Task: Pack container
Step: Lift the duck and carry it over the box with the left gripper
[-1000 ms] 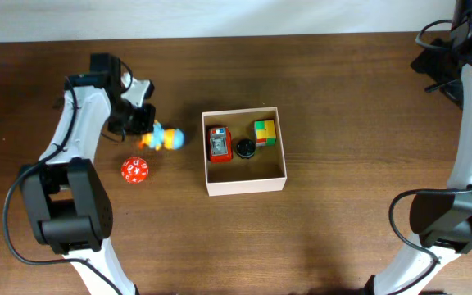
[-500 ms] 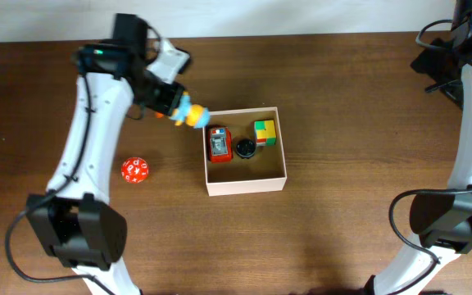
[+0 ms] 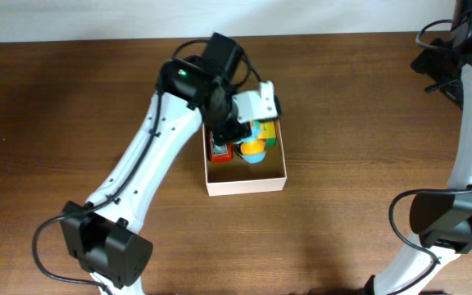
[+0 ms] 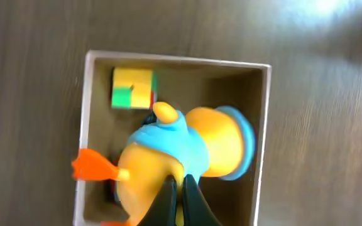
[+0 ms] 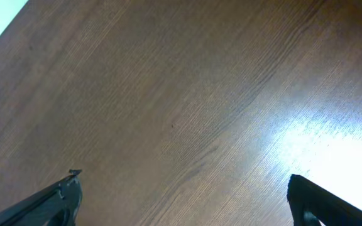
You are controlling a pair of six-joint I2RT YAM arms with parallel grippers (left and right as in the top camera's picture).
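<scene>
Left gripper [image 4: 181, 191], clamped on a duck toy [image 4: 168, 147], hangs over the container [image 3: 244, 185] at mid-table [image 3: 342, 238], above a coloured cube [image 4: 132, 88]. A second ago the duck was off to the container's left. Right gripper [image 5: 182, 188] gapes wide.

There is one square white-walled cardboard box [image 3: 244, 185]. Three toys show: one orange-and-blue plastic duck [image 4: 168, 147], one yellow-green cube [image 4: 132, 88], one red toy [image 3: 217, 151].

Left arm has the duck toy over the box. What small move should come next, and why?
Probably lower slightly and open the left gripper: it is shut on the blue and yellow duck toy, which hangs within the outline of the square white-walled container, near the multicoloured cube.
</scene>
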